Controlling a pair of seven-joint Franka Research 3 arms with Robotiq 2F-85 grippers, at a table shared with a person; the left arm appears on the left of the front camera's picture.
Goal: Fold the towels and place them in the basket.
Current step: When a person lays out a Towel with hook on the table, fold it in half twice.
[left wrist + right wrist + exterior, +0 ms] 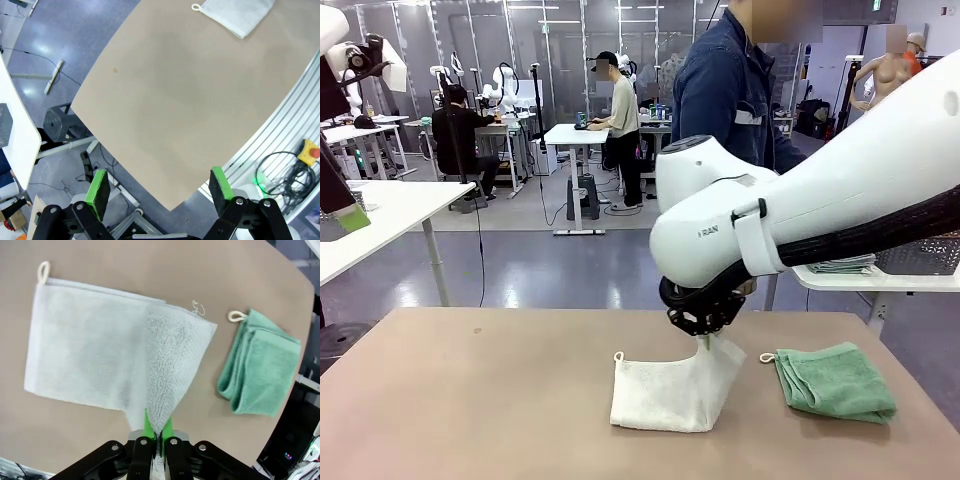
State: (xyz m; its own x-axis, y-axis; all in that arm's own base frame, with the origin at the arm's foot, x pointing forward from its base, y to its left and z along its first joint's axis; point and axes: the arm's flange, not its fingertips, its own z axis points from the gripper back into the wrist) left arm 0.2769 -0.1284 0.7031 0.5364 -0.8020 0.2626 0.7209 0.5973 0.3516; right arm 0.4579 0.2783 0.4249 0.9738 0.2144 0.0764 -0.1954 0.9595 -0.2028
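Observation:
A cream-white towel (665, 392) lies near the middle of the brown table (470, 400). My right gripper (703, 341) is shut on its right corner and holds that corner lifted above the rest of the cloth. In the right wrist view the raised fold of the white towel (85, 345) runs down into my right gripper (157, 432). A folded mint green towel (835, 380) with a white loop lies to its right; it shows as the green towel (260, 365) in the right wrist view. My left gripper (160, 187) hangs open high above the table's corner, with the white towel (237, 15) far off.
A person in a dark blue jacket (730, 90) stands at the table's far side. A white side table (880, 275) at the right carries folded cloths and a dark mesh container (925, 255). Beyond the table edge lie cables and a red button box (307, 152).

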